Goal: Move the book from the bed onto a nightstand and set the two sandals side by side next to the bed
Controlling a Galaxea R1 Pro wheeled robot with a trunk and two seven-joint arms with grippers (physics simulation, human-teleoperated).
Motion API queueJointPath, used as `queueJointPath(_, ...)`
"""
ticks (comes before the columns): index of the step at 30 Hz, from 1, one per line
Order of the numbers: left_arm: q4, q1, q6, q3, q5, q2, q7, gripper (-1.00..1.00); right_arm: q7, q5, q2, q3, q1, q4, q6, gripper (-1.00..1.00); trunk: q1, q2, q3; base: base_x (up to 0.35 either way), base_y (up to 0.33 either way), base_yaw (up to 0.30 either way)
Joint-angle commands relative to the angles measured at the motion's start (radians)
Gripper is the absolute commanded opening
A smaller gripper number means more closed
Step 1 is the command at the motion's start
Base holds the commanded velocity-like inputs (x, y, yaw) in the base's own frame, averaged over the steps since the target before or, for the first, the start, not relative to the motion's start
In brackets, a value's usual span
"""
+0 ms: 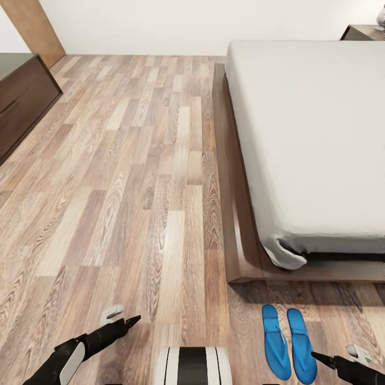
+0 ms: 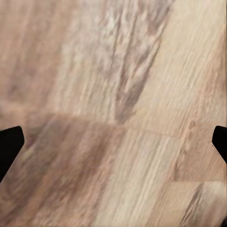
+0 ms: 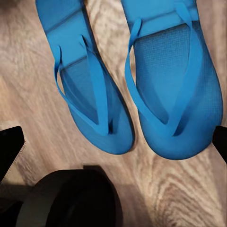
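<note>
Two bright blue sandals lie side by side on the wood floor just off the foot corner of the bed (image 1: 315, 133): the left sandal (image 1: 275, 342) and the right sandal (image 1: 302, 346). In the right wrist view both sandals (image 3: 92, 99) (image 3: 177, 90) lie flat with blue straps, toes toward the camera. My right gripper (image 1: 337, 354) hovers open beside the right sandal, holding nothing. My left gripper (image 1: 122, 316) hangs open over bare floor (image 2: 113, 118), its fingertips (image 2: 9, 146) wide apart. The mattress is plain grey where it shows. The book is out of view.
A small dark nightstand (image 1: 362, 32) stands past the bed's far corner with a glassy object (image 1: 380, 18) on it. A long low dark cabinet (image 1: 21, 91) runs along the left wall, beside a wooden door (image 1: 35, 27). My base (image 1: 192, 366) sits between the arms.
</note>
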Motion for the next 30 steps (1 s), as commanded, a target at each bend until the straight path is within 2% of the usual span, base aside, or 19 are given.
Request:
queueJointPath(1, 0.0, 0.0, 0.009, 0.002, 0.007, -0.001, -0.002, 1.0, 0.002, -0.012, -0.001, 0.008, 0.0, 0.001, 0.007, 1.0, -0.001, 0.0, 0.003, 0.0, 0.0, 0.0)
queueJointPath(16, 0.015, 0.0, 0.007, 0.003, 0.009, 0.0, -0.003, 1.0, -0.002, -0.014, 0.001, 0.008, 0.0, 0.008, -0.002, 1.0, -0.007, 0.004, 0.061, 0.0, 0.0, 0.0)
queueJointPath(17, 0.015, 0.0, 0.007, 0.004, 0.009, 0.002, -0.003, 1.0, -0.005, -0.014, 0.007, 0.009, 0.0, 0.061, -0.002, 1.0, -0.008, 0.004, 0.065, 0.0, 0.0, 0.0)
queueJointPath(19, 0.015, 0.0, 0.007, 0.004, 0.009, 0.002, -0.003, 1.0, -0.006, -0.014, 0.009, 0.009, 0.0, 0.077, -0.002, 1.0, -0.009, 0.004, 0.073, 0.0, 0.0, 0.0)
queueJointPath(30, 0.027, 0.0, -0.001, 0.004, 0.009, 0.003, -0.003, 1.0, -0.009, -0.014, 0.013, 0.01, 0.0, 0.095, -0.003, 1.0, -0.014, 0.007, 0.116, 0.0, 0.0, 0.0)
